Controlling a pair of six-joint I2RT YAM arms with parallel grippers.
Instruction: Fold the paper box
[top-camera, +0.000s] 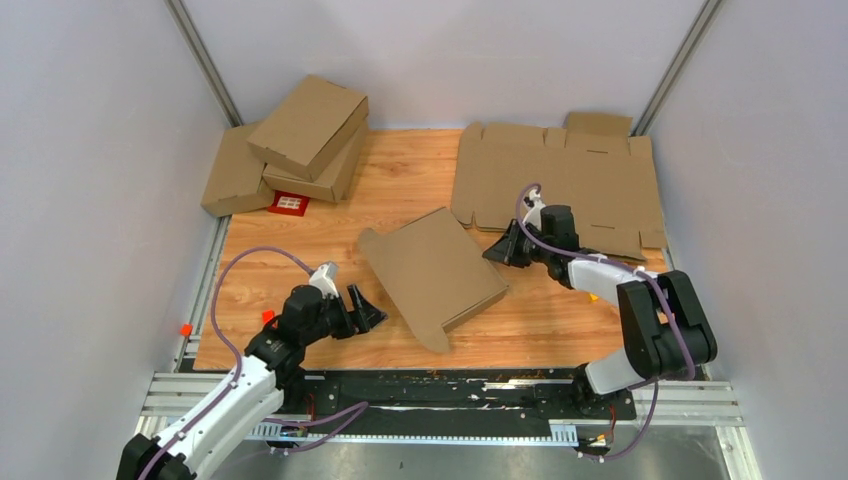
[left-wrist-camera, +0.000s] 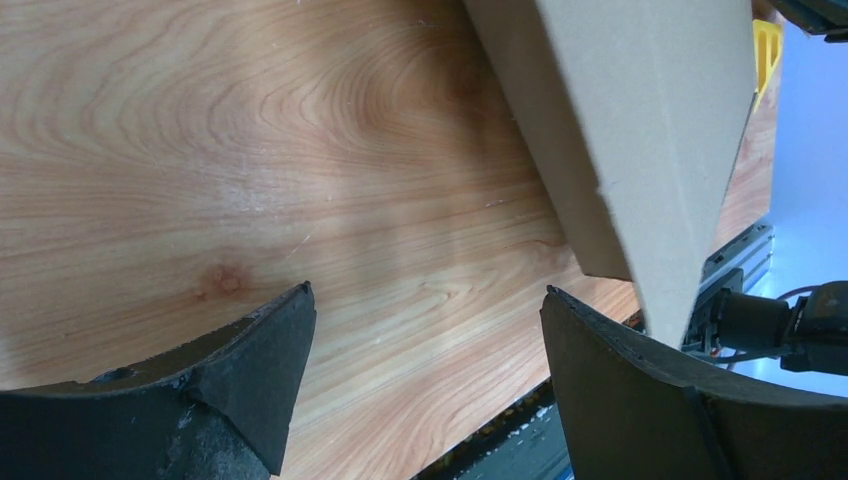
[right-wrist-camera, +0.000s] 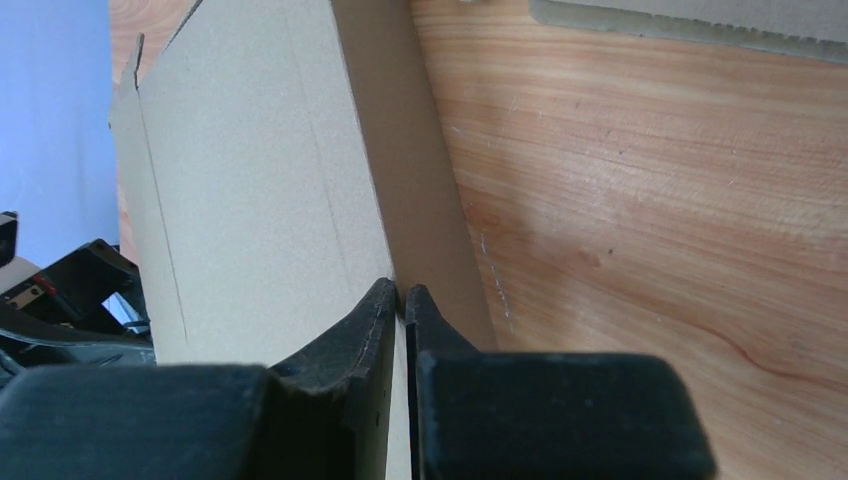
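A robotics lab cell: wood-grain worktop (top-camera: 400, 185) walled by plain white panels (top-camera: 90, 150) on metal posts (top-camera: 204, 60), left arm (top-camera: 250, 378) and right arm (top-camera: 655, 325) bolted to aluminium rails (top-camera: 690, 408) at its edge.

Top: high behind, facing down over whole table (top-camera: 400, 175); wrists: v close, low, opp sides of same paper box (top-camera: 435, 272)

Table (top-camera: 330, 225) lies open left of the paper box (top-camera: 435, 275); stacked boxes (top-camera: 305, 125) and flat blank (top-camera: 580, 185) block the back
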